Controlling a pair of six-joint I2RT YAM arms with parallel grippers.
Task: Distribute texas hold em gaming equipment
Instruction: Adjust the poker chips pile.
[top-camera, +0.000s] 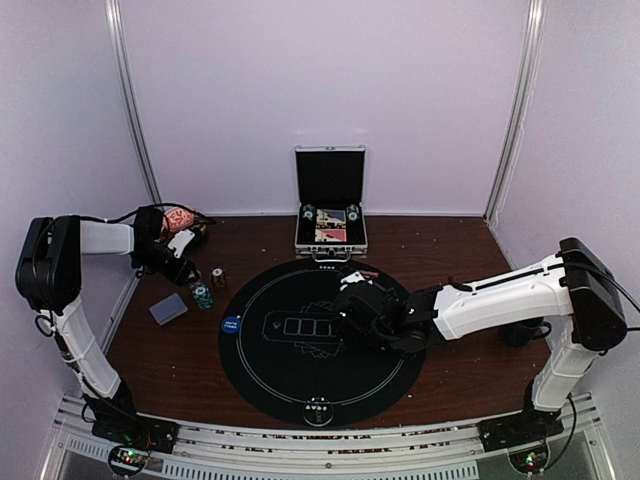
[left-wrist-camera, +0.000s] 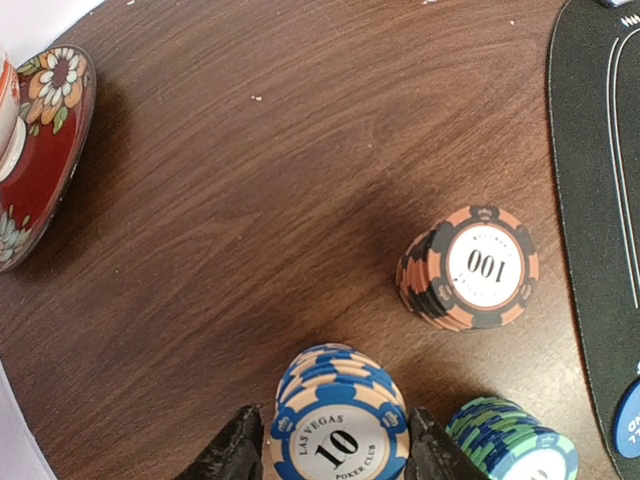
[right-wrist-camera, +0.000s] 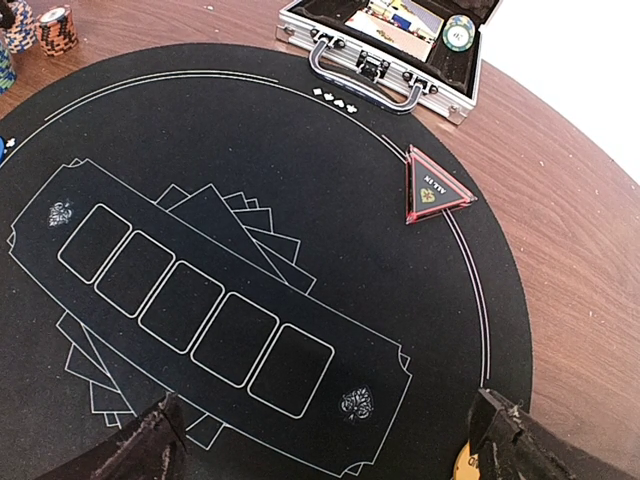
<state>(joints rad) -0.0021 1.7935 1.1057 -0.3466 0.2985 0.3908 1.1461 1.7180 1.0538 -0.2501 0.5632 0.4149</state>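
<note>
In the left wrist view my left gripper (left-wrist-camera: 336, 428) is shut on a blue-and-white stack of "10" poker chips (left-wrist-camera: 338, 395) standing on the wood table. An orange-and-black "100" stack (left-wrist-camera: 470, 268) stands apart to its upper right, and a teal stack (left-wrist-camera: 515, 440) is close on its right. A blue button disc (left-wrist-camera: 630, 420) lies at the mat's edge. From above, my left gripper (top-camera: 187, 267) is at the table's left, near a grey-blue deck of cards (top-camera: 168, 309). My right gripper (right-wrist-camera: 330, 420) is open and empty over the black mat (right-wrist-camera: 300, 150). An orange disc (right-wrist-camera: 464, 463) peeks out by its right finger.
The open silver case (top-camera: 331, 205) stands behind the mat, with cards and chips inside. A red-edged triangular marker (right-wrist-camera: 435, 190) lies on the mat's far right. A red floral dish (left-wrist-camera: 45, 150) sits at the far left. A dark mug (top-camera: 520, 331) stands on the near side of my right arm.
</note>
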